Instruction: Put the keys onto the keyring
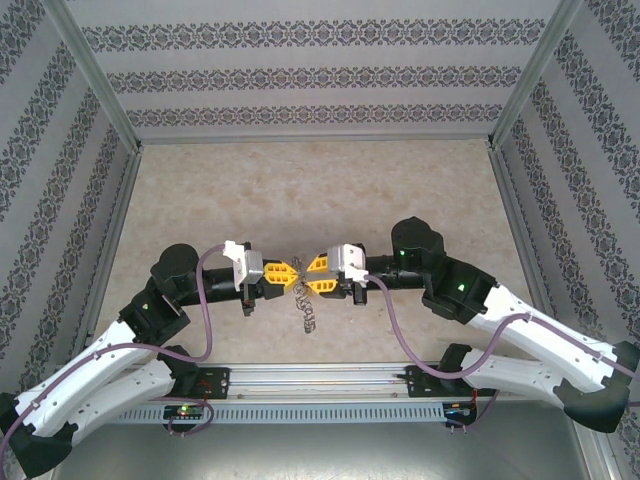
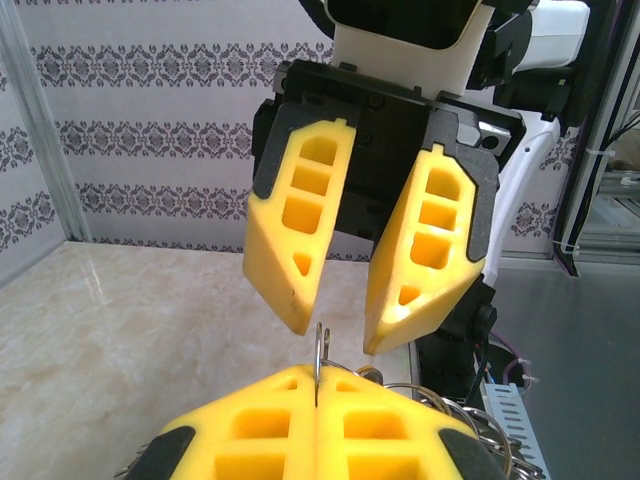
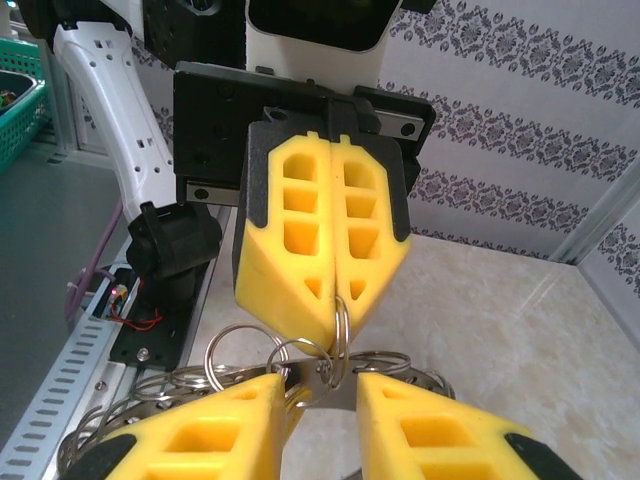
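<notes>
Your table (image 1: 300, 190), pale marbled stone, takes up the middle of the top view, walled on three sides by patterned paper. Your left arm (image 1: 110, 360) comes in from the lower left of that frame and your right arm (image 1: 520, 320) from the lower right, and their yellow ends meet at the centre. Left gripper (image 1: 288, 277): seen from the right wrist, it sits in the upper middle with its fingers pressed flat together, pinching one thin wire loop (image 3: 341, 325) at the very tips. Right gripper (image 1: 311, 270): seen from the left wrist, it fills the upper centre with its two fingers spread, a clear gap between the tips, nothing pinched, and the loop standing just below that gap. Keyring (image 1: 305, 312): grey metal, limp and chain-like, hanging from the meeting point down the centre of the top view. From the right wrist it shows as a cluster of linked rings low in the frame, between and behind the spread fingers.
</notes>
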